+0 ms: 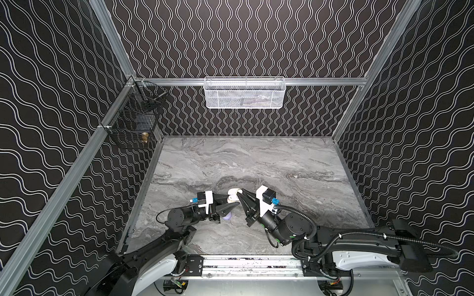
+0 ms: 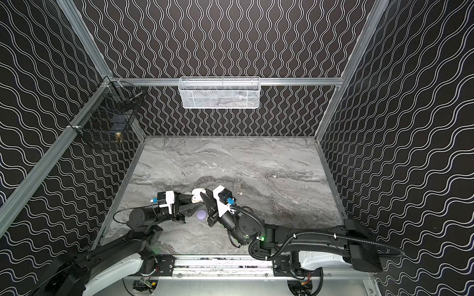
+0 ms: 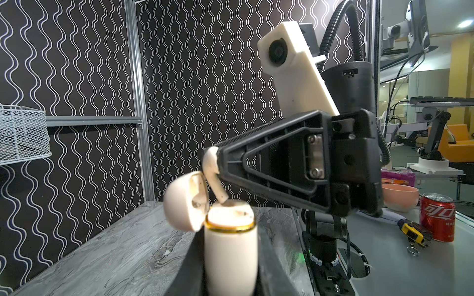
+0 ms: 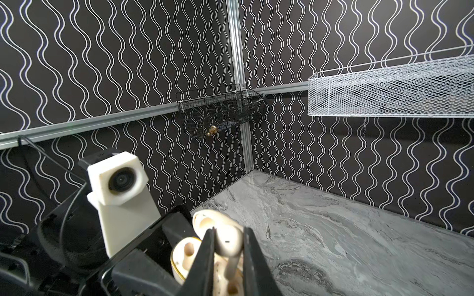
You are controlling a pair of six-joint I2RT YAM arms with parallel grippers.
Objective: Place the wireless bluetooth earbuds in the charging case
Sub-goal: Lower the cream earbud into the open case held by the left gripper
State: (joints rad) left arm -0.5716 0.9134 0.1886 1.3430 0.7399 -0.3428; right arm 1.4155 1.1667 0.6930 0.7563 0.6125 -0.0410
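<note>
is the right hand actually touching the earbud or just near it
Touching. In the right wrist view the right hand is shut on the earbud, its white body pinched from both sides with no gap.

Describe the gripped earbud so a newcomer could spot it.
Near the front middle of the grey marble tabletop, the black left gripper holds a cream plastic charging case, lid open. The black right gripper pinches the small white stemmed earbud above the case, stem down. Unlike the lavender rounded object nearby, it is tiny and held aloft.
</note>
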